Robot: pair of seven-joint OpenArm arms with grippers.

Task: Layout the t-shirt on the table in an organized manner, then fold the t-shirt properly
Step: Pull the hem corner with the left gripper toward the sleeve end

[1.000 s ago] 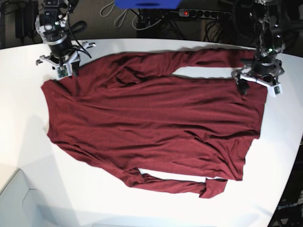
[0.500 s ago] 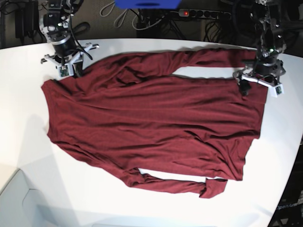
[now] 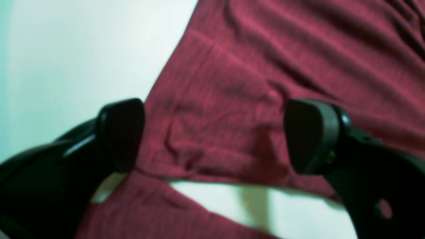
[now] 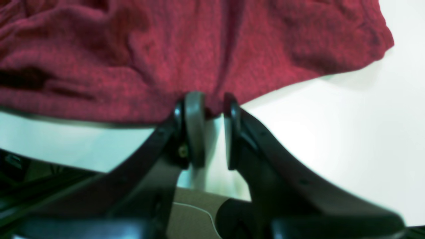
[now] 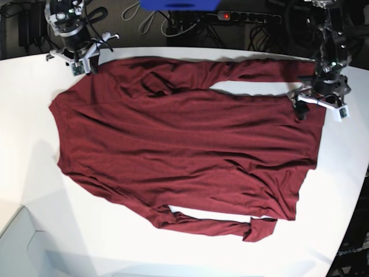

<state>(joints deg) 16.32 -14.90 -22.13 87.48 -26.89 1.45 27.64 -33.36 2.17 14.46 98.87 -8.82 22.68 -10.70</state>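
Note:
The dark red t-shirt (image 5: 184, 144) lies spread over the white table (image 5: 29, 144), one long sleeve along the far edge and the other near the front. At the far left corner my right gripper (image 5: 81, 62) is part open at the shirt's hem edge. The right wrist view shows the cloth (image 4: 206, 49) edge at the parted fingertips (image 4: 194, 109) of that gripper (image 4: 212, 109). At the right side, my left gripper (image 5: 317, 104) hovers open over the shirt by the sleeve. In the left wrist view it (image 3: 215, 136) stands with jaws wide apart and cloth (image 3: 239, 83) lying free beneath.
Beyond the far edge a power strip (image 5: 245, 16), cables and a blue object (image 5: 179, 4) sit on a dark floor. The table's curved edge (image 5: 354, 190) runs down the right side. A pale grey surface (image 5: 23, 248) adjoins the front left corner.
My right gripper has moved toward the far edge, drawing the shirt's far left corner with it and flattening that side. The left gripper has shifted slightly and stays open.

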